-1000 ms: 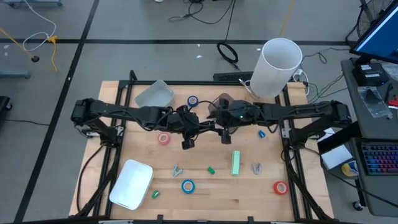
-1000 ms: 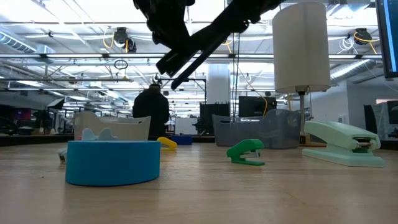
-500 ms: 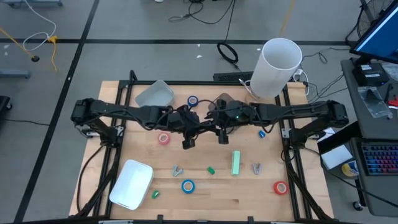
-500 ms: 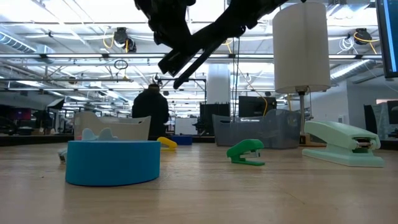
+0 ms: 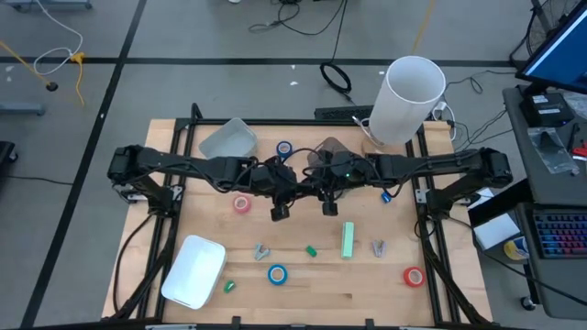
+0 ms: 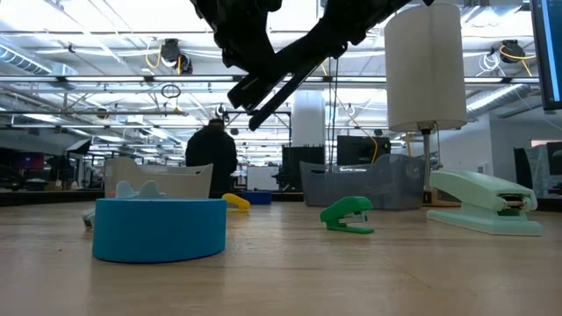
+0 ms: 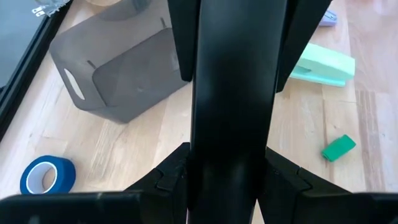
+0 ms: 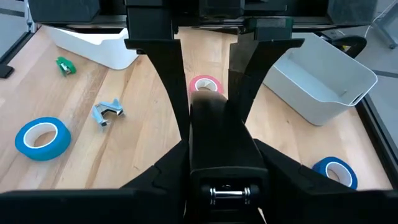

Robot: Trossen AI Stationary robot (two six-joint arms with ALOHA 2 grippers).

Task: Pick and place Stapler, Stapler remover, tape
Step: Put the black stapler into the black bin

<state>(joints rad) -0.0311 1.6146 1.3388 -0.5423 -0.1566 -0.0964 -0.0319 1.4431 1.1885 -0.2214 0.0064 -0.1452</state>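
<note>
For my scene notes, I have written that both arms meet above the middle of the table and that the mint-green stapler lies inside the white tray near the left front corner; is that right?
Not quite. The high view shows the mint-green stapler lying on the bare table, right of centre, while the white tray sits apart near the left front corner. The arms do meet above the middle.

Place: robotics lab — open industrial hall | ceiling trusses point(image 6: 88, 83) | desk monitors point(image 6: 360, 149) | floor cables point(image 5: 303, 18)

Both arms meet over the middle of the desk point(image 5: 211, 229). Stapler point(image 5: 348, 240) sits just toward the front from them, with a staple remover point(image 5: 378, 247) right beside it on the right. One tape roll point(image 5: 277, 273) lies front-center, another point(image 5: 242, 203) left of center, and one point(image 5: 413, 276) front-right. Tray point(image 5: 193, 271) is front-left.
</note>
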